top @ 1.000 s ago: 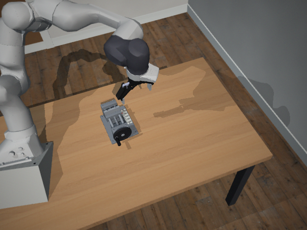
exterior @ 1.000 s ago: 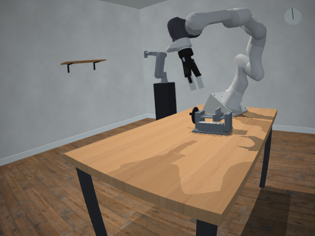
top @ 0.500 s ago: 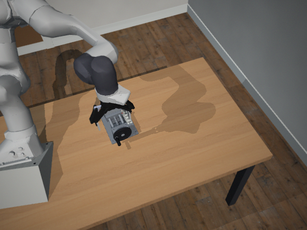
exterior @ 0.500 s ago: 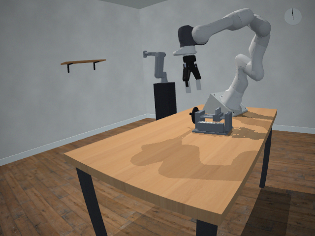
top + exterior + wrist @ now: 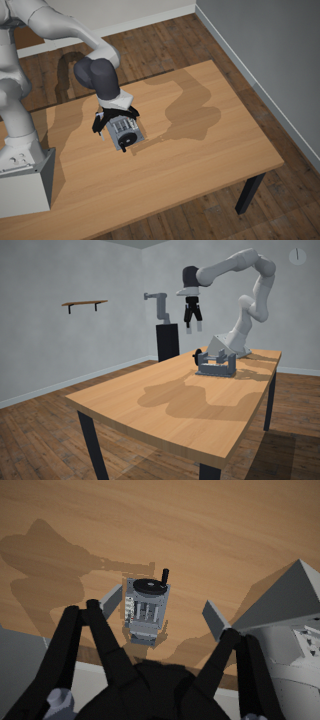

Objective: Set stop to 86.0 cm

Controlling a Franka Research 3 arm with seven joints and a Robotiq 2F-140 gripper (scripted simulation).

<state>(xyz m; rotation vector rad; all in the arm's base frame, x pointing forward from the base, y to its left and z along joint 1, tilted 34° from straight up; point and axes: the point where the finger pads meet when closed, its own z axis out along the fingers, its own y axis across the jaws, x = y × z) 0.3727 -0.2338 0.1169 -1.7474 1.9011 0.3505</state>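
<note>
— What worries you most from where you are?

— Missing the crank. My pincer (image 5: pixel 193 329) hangs well above the stop fixture (image 5: pixel 215 363), which sits on the counter (image 5: pixel 165 405) near my base (image 5: pixel 219 342). The handwheel (image 5: pixel 127 140) is a small black disc at the end of the fixture nearest the bottom of the top view, with a short knob (image 5: pixel 123 149) sticking off its rim. In the top view I seem to hover over the back of the fixture rather than over the wheel. Yet if I drop straight down, I judge my fingers would come down around the wheel and its knob.

— And if you do reach it?

— The knob is thin. A grip off its centre could slip as I turn, or I could shove the whole fixture across the wood. I also cannot read the scale beside the rails (image 5: pixel 129 605) from the wrist view, so overshooting the mark is a real risk.

— What is the pincer doing right now?

— Spread as wide as it goes, pointing down, with nothing between the fingers and nothing touching them. From the wrist, the fixture shows framed in the gap, far below.
</note>
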